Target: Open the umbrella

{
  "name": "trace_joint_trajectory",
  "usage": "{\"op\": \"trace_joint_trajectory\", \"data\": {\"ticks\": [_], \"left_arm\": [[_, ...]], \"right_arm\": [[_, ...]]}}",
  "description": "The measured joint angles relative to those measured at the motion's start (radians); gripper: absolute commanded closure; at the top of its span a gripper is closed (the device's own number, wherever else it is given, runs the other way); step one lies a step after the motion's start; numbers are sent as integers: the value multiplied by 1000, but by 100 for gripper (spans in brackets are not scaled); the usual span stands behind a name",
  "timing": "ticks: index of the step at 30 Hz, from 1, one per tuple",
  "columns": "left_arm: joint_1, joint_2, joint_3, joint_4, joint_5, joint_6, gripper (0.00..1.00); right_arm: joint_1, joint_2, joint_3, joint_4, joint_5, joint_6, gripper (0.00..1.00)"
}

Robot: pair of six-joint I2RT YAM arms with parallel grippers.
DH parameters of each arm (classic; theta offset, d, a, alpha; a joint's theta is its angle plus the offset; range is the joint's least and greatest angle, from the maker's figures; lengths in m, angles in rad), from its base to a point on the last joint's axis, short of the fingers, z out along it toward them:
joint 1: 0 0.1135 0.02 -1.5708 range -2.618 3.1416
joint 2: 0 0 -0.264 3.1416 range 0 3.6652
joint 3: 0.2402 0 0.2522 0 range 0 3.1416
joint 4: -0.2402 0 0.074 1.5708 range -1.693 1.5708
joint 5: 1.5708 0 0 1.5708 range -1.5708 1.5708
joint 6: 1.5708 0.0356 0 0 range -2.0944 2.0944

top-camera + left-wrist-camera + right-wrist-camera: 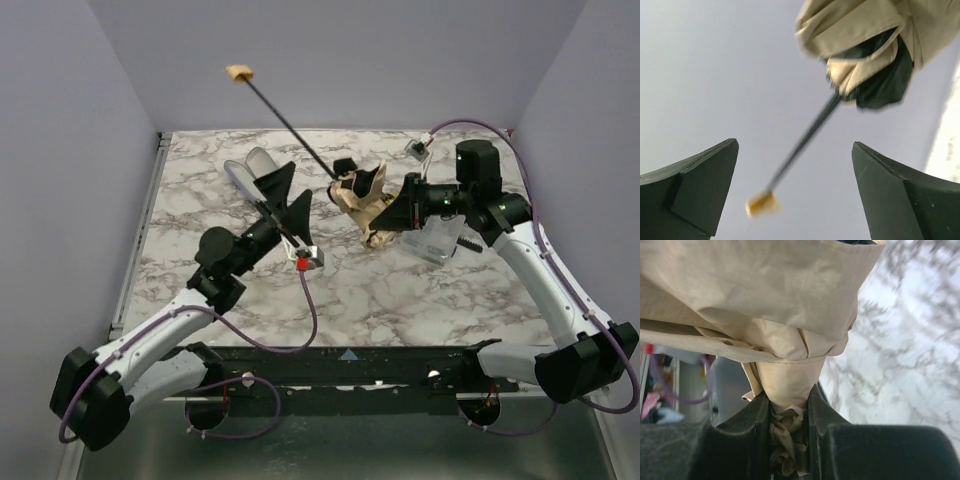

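Observation:
The umbrella's crumpled peach-tan canopy [362,200] is folded, showing black lining, and hangs above the marble table [400,300]. Its thin black shaft [290,125] slants up and left to the tan handle [239,73], high against the back wall. My right gripper [400,212] is shut on a bunch of canopy fabric [765,300], which is pinched between its jaws [789,400]. My left gripper [288,197] stands wide open just left of the canopy and holds nothing. In the left wrist view, shaft [805,140] and blurred handle [761,204] show beyond its spread fingers [900,190], untouched.
A pale lavender oval case [252,165] lies on the table behind the left gripper, partly hidden by it. Grey walls close in the table at the back and on both sides. The left arm's cable loops over the near part of the table.

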Motion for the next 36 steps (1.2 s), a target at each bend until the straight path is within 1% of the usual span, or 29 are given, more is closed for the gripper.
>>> {"op": "trace_joint_trajectory", "data": {"ticks": [3, 4, 5, 7, 9, 11, 13, 17, 20, 24, 29, 33, 36], "left_arm": [[61, -121, 108, -277, -8, -193, 1], [82, -146, 159, -375, -5, -280, 1], [100, -158, 201, -444, -3, -339, 1], [145, -152, 333, -621, 27, -543, 1], [186, -108, 485, -764, 96, -771, 2], [210, -61, 600, -833, 179, -993, 2], [216, -30, 648, -820, 278, -1235, 1], [207, 20, 614, -733, 378, -1633, 1], [198, 72, 570, -693, 376, -1811, 1], [185, 121, 529, -665, 358, -1966, 1], [172, 168, 527, -517, 354, -2141, 2], [169, 188, 527, -428, 354, -2232, 2], [169, 201, 531, -421, 333, -2265, 2]], "right_arm": [[-53, -5, 0, 139, 22, 106, 100], [-61, -5, 0, 205, 39, 157, 100], [-64, -5, 0, 227, 44, 174, 100], [-64, -5, 2, 289, 56, 227, 100], [-64, 0, 7, 339, 61, 273, 100], [-64, 13, 16, 392, 61, 322, 100], [-64, 31, 18, 449, 61, 367, 100], [-64, 76, 26, 527, 60, 429, 100], [-60, 90, 31, 547, 59, 443, 100], [-35, 90, 34, 559, 52, 435, 100], [2, 90, 34, 555, 29, 404, 100], [5, 88, 35, 558, 19, 382, 100], [11, 84, 37, 550, 20, 355, 100]]}}
